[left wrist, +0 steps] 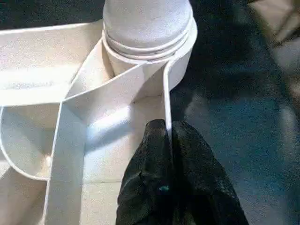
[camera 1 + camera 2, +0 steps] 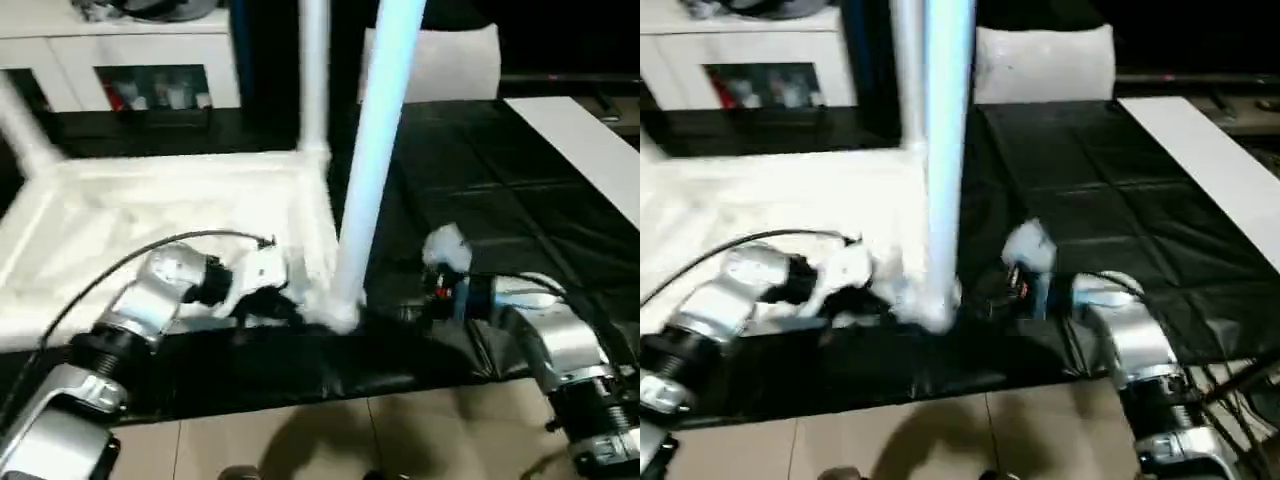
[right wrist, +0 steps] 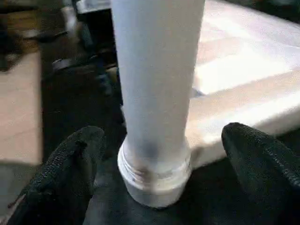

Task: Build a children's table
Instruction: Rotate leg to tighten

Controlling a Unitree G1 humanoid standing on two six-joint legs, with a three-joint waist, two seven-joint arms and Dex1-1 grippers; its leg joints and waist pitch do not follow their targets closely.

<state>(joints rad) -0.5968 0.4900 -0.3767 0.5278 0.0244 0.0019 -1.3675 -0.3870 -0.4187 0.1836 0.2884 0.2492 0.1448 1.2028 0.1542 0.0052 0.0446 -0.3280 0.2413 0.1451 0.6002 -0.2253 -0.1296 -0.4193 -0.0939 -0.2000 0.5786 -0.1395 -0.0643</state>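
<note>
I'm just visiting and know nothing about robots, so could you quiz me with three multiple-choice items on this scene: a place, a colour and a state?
1. Where does the white plastic tubular leg nearest the robot stand?
A. near corner of the upturned white plastic tabletop
B. floor
C. cabinet

2. What colour is the work table's cover?
A. red
B. black
C. yellow

3. How are the right gripper's jaws?
A. shut on the leg
B. holding a cup
C. open, either side of the leg

Answers: A, its base sits at that corner; B, the sheet is black; C, gaps show on both sides.
</note>
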